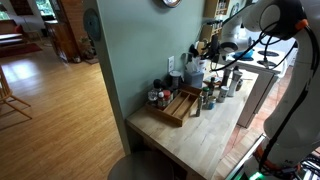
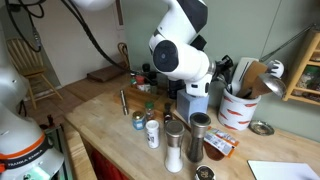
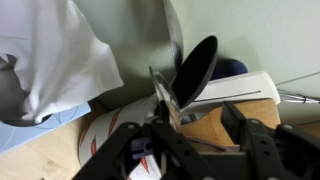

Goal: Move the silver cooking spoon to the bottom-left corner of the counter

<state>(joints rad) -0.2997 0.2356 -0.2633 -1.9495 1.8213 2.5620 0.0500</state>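
Note:
In the wrist view my gripper [image 3: 200,115] hangs over a white crock [image 3: 105,150] with red marks that holds upright utensils. The silver cooking spoon [image 3: 163,90] shows as a shiny slim metal shaft close to my left finger [image 3: 125,150]. A gap remains between the spoon and the right finger [image 3: 245,130], so the jaws are partly closed but still open. A dark spoon bowl [image 3: 197,65] rises just behind the silver spoon. Both exterior views show the blond wood counter [image 1: 200,135] [image 2: 110,125], with the gripper [image 1: 207,50] [image 2: 190,92] at the utensil crock [image 2: 238,108].
A wooden tray [image 1: 178,107] and small jars [image 1: 160,97] stand by the wall. Tall shakers [image 2: 175,145] and a steel cup [image 2: 200,135] stand near the front. A slim metal item [image 2: 124,100] lies on the counter. A white paper tissue sticks out of a box at the left.

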